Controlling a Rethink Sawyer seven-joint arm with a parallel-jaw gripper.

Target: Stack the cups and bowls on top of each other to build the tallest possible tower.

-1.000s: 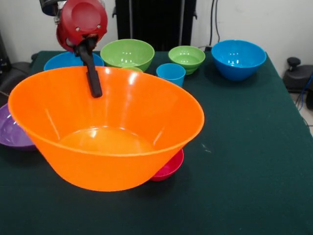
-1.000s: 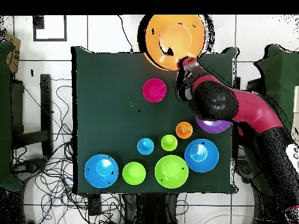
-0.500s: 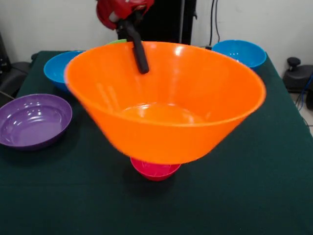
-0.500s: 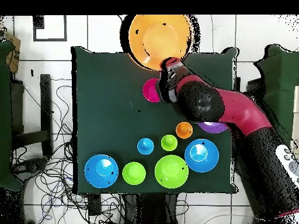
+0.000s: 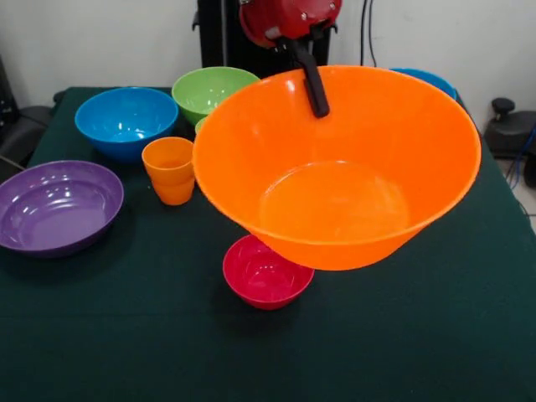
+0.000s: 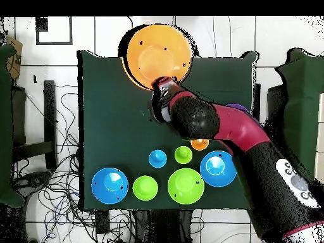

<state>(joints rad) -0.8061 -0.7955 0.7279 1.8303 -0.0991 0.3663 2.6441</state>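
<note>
- Above the green-clothed table (image 5: 435, 335), the tool (image 5: 316, 100) is clamped on the far rim of the big glossy orange plastic bowl (image 5: 352, 209), holding it tilted in the air.
- Beneath its near edge sits the small red plastic bowl (image 5: 264, 275); the orange plastic cup (image 5: 170, 171) stands left, near the wide purple bowl (image 5: 54, 205).

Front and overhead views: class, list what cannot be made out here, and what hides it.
- Front view: the small green bowl and blue cup, hidden behind the big glossy orange plastic bowl.
- Overhead view: the small red plastic bowl, covered by the arm.
- Both views: the second finger of the gripper, behind the orange bowl's rim.
</note>
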